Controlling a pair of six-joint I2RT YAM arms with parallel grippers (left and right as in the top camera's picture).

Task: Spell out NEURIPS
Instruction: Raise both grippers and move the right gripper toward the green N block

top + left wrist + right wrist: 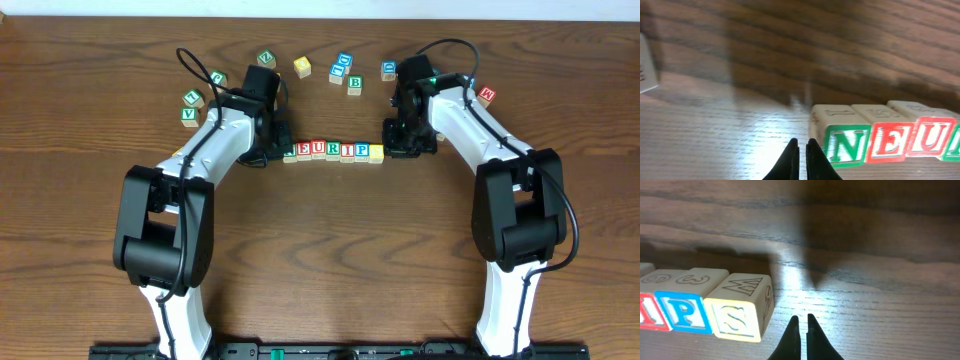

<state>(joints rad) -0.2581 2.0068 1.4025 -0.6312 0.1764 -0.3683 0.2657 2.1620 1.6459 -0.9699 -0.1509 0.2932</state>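
NEURIPS row sits not quite straight at mid-table, seven cubes touching side to side. Up close on the left wrist view, green N leads, red E and red U right behind it. On the right wrist view, blue P sits against the yellow S cube that caps the far end. Left gripper is just beside the N, clenched tight and gripping nothing. Right gripper is just beside the S, pinched together too, also empty. Behind the row, loose cubes lie scattered over the wooden table, a green B cube among them.
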